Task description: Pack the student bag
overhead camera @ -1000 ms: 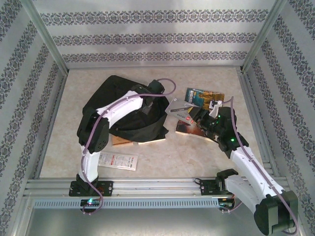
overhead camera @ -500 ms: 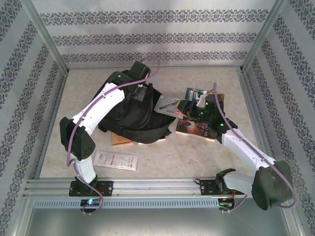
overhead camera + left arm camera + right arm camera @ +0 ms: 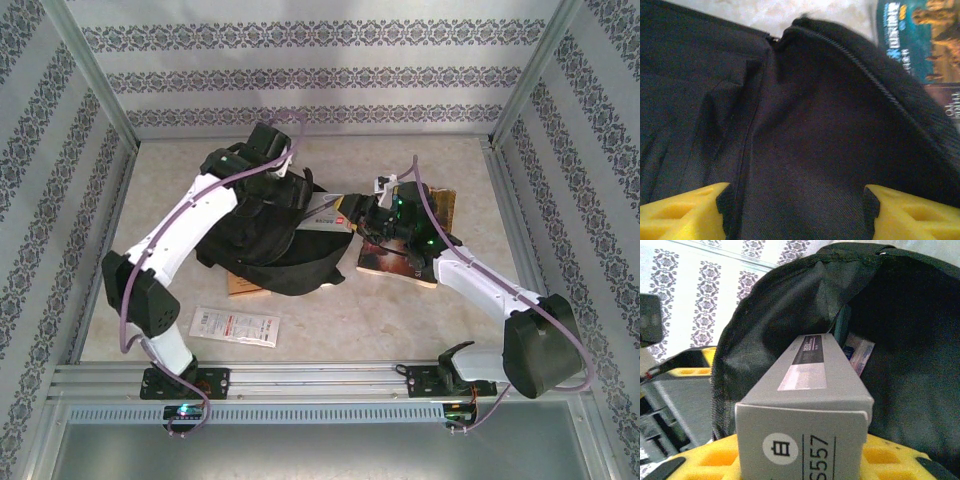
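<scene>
One box [image 3: 805, 405], seemingly partway inside student bag [image 3: 900, 340]

You see the student bag [image 3: 805, 140] in black matt woven cloth, the grey box [image 3: 810, 390] in smooth cardboard, the fingers [image 3: 682, 215] in yellow matt plastic.

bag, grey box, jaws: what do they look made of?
bag: black woven fabric, matte. Fine weave, soft folds and a zipper line show.
box: probably thin card, smooth grey finish. It has printed labels, crisp edges and a folded end flap.
jaws: yellow plastic, matte, with moulded recesses. Whether printed or cast, can't tell.
</scene>
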Available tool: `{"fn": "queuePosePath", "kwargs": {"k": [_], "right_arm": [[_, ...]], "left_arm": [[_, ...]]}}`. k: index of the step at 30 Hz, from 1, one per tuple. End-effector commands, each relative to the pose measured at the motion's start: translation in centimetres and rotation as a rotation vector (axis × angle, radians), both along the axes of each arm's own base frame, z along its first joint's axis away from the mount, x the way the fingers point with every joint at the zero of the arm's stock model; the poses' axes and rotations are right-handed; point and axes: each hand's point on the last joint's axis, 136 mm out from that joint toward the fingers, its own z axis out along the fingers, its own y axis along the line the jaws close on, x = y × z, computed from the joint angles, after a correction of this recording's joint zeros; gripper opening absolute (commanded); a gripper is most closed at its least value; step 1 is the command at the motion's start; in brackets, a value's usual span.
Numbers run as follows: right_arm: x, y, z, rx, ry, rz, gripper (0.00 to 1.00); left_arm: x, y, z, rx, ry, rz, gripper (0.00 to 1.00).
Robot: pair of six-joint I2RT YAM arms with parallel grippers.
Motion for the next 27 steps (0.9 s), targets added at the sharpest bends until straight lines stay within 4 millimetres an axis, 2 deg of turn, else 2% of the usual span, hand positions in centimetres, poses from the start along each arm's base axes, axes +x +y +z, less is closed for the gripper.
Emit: {"fn": "queuePosePath", "kwargs": {"k": [1,6,9,11,15,20,21,23,27], "right_arm": [[0.0,1.2,3.5,0.072,-0.103,0.040,0.38],[-0.1,1.2,2.7,0.064,-0.090,0.033,0.38],[-0.1,1.3,2.6,0.066,-0.088,0.035,0.38],[-0.2,1.4,2.7,0.067,-0.092,0.037,0.37],[-0.1,1.5,2.7,0.068,-0.089,0.038,0.37],[-0.3,1.6,2.9,0.071,-0.089,0.040,0.37],[-0.3,1.6,2.9,0.070,-0.091,0.042,0.37],[-0.3,1.6,2.8,0.068,-0.089,0.044,0.37],[-0.6,1.5,1.7,0.050,-0.069,0.040,0.37]], "left_arm": [[-0.6,0.2,2.1,-0.054,-0.033,0.019,0.71],[-0.7,3.3,3.9,0.062,-0.131,0.082,0.71],[-1.5,2.3,4.6,0.003,-0.126,0.039,0.72],[-2.1,1.1,4.3,-0.059,-0.089,0.000,0.73],[-3.0,-0.8,2.8,-0.137,-0.009,-0.059,0.76],[-2.8,-0.8,0.3,-0.103,0.033,-0.058,0.74],[-2.7,-0.9,-0.1,-0.106,0.040,-0.059,0.71],[-2.6,-1.3,-0.6,-0.118,0.049,-0.067,0.57],[-1.9,-1.4,0.2,-0.120,0.015,-0.072,0.13]]}}
